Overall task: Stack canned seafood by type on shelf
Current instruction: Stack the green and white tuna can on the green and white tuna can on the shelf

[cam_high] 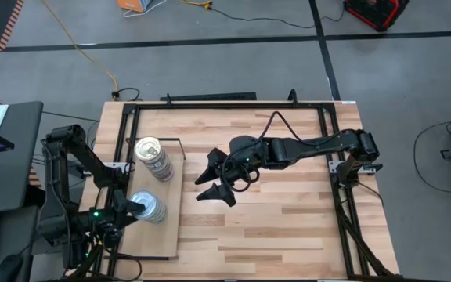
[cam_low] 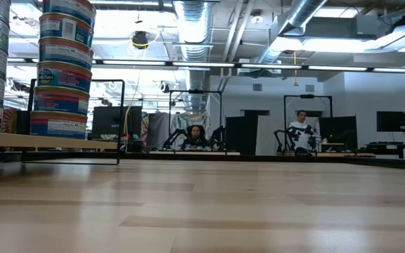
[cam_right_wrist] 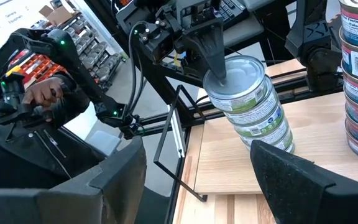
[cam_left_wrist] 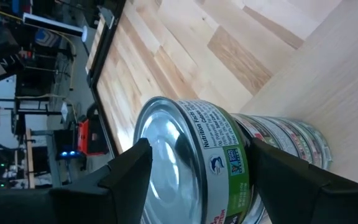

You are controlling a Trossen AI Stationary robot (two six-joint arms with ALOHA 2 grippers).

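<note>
Left gripper [cam_high: 131, 207] jaws straddle top tin [cam_high: 149, 206] of lower-left stack on shelf [cam_high: 167, 227]; right gripper [cam_high: 212, 182] mid-frame, jaws spread

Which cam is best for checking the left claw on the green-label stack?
Right wrist view: it shows the left claw at the top can of the green-label stack side-on. Left wrist view shows only that top can between the fingers. High view shows it small from above. Low view shows just the stack's edge.

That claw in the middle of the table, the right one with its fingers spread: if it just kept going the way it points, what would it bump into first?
Most likely the top of the shorter stack of silver-topped tins, or the left gripper that straddles it; the right gripper points that way, though depth is hard to judge.
</note>
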